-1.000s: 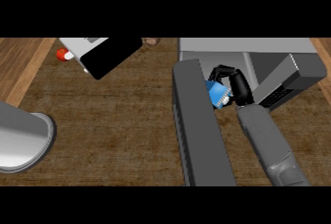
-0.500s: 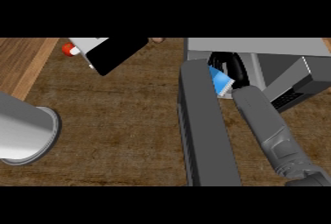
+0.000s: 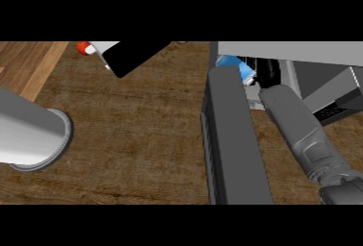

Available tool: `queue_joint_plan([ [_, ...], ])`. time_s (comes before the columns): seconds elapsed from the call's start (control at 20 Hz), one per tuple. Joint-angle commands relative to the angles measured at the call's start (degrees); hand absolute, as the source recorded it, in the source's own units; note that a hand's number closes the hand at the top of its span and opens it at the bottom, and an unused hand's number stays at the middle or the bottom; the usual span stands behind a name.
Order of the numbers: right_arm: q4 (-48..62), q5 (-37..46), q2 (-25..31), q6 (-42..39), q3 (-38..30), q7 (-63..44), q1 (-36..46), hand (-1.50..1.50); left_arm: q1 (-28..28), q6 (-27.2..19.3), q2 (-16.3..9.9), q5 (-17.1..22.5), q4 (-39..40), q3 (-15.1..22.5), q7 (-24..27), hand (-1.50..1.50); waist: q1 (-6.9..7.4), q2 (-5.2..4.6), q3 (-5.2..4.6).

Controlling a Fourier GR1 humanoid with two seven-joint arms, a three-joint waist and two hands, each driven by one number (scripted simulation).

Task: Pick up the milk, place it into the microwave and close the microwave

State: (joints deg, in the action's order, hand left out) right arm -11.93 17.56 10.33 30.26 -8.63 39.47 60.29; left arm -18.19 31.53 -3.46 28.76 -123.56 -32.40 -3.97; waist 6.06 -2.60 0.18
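While its door (image 3: 234,139) stands open, the microwave (image 3: 312,67) holds the milk (image 3: 237,67).

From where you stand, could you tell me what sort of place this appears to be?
Most likely a kitchen: a wooden counter, a microwave with its door swung open, and a blue and white milk carton going into it.

milk (image 3: 235,68) deeper inside microwave (image 3: 312,57)
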Motion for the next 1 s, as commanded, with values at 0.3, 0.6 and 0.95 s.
queue_joint_plan([
  [0.3, 4.3, 5.2, 4.4, 10.7, 2.6, 1.9, 1.3, 1.50, 2.3, 0.7, -0.3, -1.9, 2.8, 1.4, 0.4, -1.50, 1.84, -1.48, 0.03],
  [0.6, 11.1, 7.1, 7.7, 21.7, 3.2, -9.8, 0.2, -1.50, 3.7, 0.0, -1.0, -3.4, 3.4, 1.2, 0.4, -1.50, 2.16, -2.02, -0.24],
  [0.95, 7.6, 7.8, 4.6, 14.5, 4.4, -3.6, 1.9, -1.50, 6.8, -0.5, -2.0, -7.1, 5.7, 1.6, 1.6, -1.50, 2.01, -1.74, 0.20],
])
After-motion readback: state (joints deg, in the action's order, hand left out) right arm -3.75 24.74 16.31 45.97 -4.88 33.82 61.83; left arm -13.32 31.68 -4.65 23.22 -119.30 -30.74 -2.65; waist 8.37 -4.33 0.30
